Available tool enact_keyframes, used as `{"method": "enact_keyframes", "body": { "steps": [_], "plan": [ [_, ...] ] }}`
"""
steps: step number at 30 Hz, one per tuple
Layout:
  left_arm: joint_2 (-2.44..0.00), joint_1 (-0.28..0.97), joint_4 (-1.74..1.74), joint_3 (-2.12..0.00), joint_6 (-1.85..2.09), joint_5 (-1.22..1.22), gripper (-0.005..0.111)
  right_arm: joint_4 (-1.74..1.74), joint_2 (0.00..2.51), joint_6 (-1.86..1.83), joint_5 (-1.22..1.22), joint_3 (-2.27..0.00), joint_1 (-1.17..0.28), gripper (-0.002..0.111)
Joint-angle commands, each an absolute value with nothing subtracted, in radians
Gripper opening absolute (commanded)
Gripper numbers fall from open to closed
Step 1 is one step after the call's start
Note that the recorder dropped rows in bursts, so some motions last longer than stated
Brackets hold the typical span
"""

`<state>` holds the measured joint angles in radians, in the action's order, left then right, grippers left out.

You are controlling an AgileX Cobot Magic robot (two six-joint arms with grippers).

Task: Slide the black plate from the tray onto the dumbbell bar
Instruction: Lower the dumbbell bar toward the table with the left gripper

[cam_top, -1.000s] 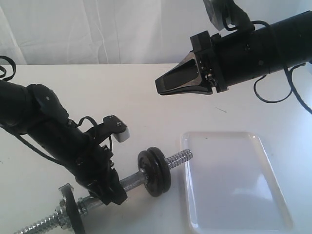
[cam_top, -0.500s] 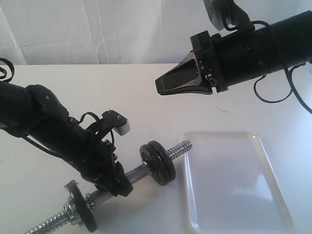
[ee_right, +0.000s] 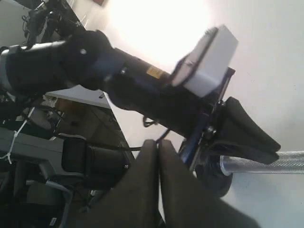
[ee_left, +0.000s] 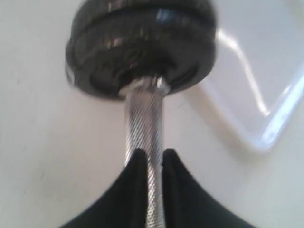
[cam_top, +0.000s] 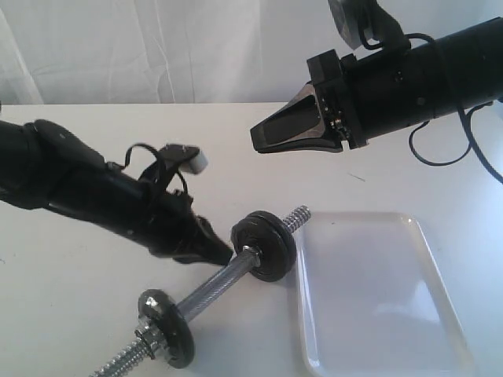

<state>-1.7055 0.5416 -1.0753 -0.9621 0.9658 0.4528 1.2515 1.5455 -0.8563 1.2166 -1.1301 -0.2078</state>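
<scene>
Honestly looks about done. Can spot the black plate threaded on the dumbbell bar just beside the tray, nothing lying in it. Got left end effector just above the bar, right end effector pressed together well above the tray. Nothing left to release.

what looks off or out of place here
Nothing looks broken or spilled. The only oddity: the bar lies at a slant, its threaded tip close to the tray corner, with the left pincer just above the bar.
</scene>
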Motion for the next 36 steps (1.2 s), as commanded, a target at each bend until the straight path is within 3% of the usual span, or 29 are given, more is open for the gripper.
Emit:
{"method": "enact_keyframes", "body": {
  "steps": [1,20,23,29,36],
  "plan": [
    [-1.669,0.544,-1.173,-0.978,0.968,0.501,0.0,1.252,1.537,-0.867,1.221,-1.126,-0.208,0.001],
    [-1.669,0.544,-1.098,-0.978,0.971,0.549,0.001,1.252,1.537,-0.867,1.221,-1.126,-0.208,0.001],
    [-1.669,0.544,-1.056,-0.978,0.987,0.55,0.016,1.252,1.537,-0.867,1.221,-1.126,-0.208,0.001],
    [-1.669,0.544,-0.983,-0.978,0.967,0.546,0.066,1.252,1.537,-0.867,1.221,-1.126,-0.208,0.001],
    [-1.721,0.557,-0.956,-0.978,0.925,0.543,0.068,1.252,1.537,-0.867,1.221,-1.126,-0.208,0.001]
  ]
}}
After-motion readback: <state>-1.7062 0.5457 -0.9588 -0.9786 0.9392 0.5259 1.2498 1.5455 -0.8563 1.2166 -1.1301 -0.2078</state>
